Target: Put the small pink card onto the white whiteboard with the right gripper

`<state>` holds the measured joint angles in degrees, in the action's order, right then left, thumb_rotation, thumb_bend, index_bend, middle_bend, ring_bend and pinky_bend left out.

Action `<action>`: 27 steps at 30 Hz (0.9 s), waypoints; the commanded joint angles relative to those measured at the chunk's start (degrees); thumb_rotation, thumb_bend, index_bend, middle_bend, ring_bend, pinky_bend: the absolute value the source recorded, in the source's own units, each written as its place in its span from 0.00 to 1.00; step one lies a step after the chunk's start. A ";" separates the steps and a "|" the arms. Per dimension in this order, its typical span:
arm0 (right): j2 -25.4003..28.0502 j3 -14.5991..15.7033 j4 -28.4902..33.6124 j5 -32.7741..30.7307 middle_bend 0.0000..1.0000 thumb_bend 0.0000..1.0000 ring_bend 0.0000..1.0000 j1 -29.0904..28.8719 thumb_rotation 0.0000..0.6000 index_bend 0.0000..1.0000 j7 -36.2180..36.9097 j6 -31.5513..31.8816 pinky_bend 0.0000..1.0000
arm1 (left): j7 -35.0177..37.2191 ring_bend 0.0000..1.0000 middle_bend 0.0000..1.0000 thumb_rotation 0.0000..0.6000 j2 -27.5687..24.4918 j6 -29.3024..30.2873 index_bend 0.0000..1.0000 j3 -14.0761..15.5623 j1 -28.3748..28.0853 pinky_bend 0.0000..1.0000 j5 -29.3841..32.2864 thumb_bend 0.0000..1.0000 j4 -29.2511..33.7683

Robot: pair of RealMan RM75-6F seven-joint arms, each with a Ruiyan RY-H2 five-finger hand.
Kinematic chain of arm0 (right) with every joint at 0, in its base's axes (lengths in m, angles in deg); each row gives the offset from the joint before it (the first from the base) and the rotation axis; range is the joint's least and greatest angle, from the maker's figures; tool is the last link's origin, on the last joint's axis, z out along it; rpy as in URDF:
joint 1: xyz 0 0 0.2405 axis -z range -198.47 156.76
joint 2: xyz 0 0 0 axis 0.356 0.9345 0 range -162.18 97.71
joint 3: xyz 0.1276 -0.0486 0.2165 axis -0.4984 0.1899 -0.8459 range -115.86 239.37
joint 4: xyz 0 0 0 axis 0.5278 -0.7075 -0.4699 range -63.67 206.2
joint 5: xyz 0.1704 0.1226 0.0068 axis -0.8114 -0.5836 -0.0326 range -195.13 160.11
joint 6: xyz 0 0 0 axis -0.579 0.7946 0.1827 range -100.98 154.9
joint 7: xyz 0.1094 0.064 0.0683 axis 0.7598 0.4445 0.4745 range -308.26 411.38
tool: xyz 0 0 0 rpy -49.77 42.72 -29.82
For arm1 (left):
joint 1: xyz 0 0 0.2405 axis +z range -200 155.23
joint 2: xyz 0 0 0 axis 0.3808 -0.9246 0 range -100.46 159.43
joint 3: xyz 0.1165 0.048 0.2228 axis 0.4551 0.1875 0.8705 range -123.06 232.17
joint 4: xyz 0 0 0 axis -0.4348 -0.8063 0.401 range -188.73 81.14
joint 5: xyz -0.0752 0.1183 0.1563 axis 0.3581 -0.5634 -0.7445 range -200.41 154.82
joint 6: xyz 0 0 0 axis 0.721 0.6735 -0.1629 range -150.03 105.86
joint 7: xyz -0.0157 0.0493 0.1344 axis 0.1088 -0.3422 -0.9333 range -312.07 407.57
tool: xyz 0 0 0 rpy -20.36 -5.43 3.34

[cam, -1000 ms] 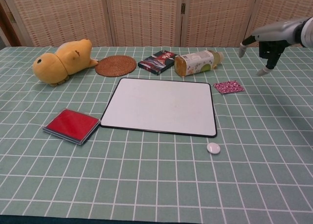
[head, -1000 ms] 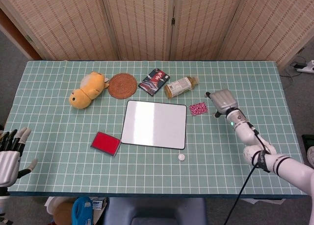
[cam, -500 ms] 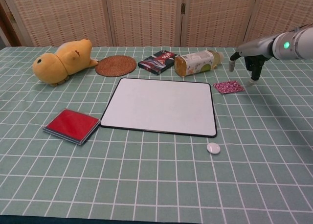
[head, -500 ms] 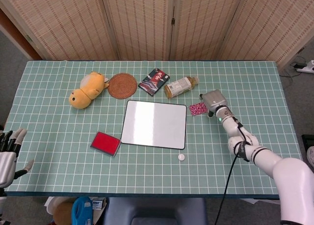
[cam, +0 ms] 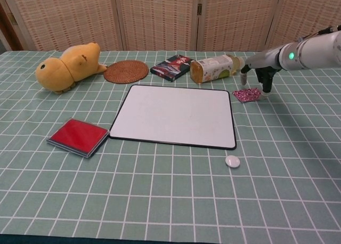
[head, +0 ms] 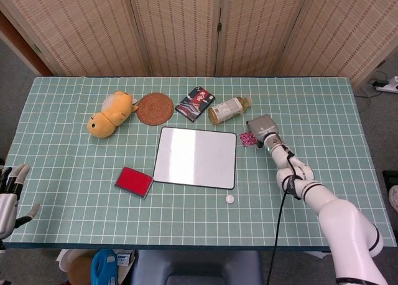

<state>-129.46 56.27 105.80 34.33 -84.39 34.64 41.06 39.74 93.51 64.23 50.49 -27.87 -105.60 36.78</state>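
Woven screens stand behind a green gridded bench, and all eyes go to the right hand. It hovers right over the card, fingers pointing down with a gap between them, one tip at the card's right edge, another just above its left. No grip yet, nothing held. The card lies flat on the bench directly beneath those fingers, and the whiteboard sits a short way off on the thumb side.

Small, thin and patterned pink, that card looks feather-light and a bit floppy, lying flush with the cloth. My call: pinch it across opposite edges, or lift one edge first, because a top-down squeeze could just slide it.

The whiteboard is smooth, glossy, black-rimmed, rounded at the corners. Just beyond the fingers a plastic bottle lies on its side, close enough to nudge.

The left hand idles at the bench's near corner, open and empty.
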 commanded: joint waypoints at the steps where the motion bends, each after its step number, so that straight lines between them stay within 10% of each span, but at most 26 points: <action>1: -1.25 0.19 -1.80 1.06 0.92 0.21 0.95 -0.64 1.00 0.25 1.10 -1.07 0.97 | 0.05 0.00 0.00 1.00 0.04 -0.05 0.00 -0.01 0.00 0.00 0.03 0.26 -0.13; 27: -6.41 0.29 -9.67 7.42 0.92 0.21 0.95 -1.60 1.00 0.28 4.61 -2.28 0.97 | 1.28 0.00 0.00 1.00 0.44 -0.84 0.00 0.04 0.16 0.00 0.55 0.26 -1.71</action>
<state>-135.80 56.57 96.20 41.67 -86.03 39.21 38.76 41.03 93.95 63.39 50.54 -27.71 -105.06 35.08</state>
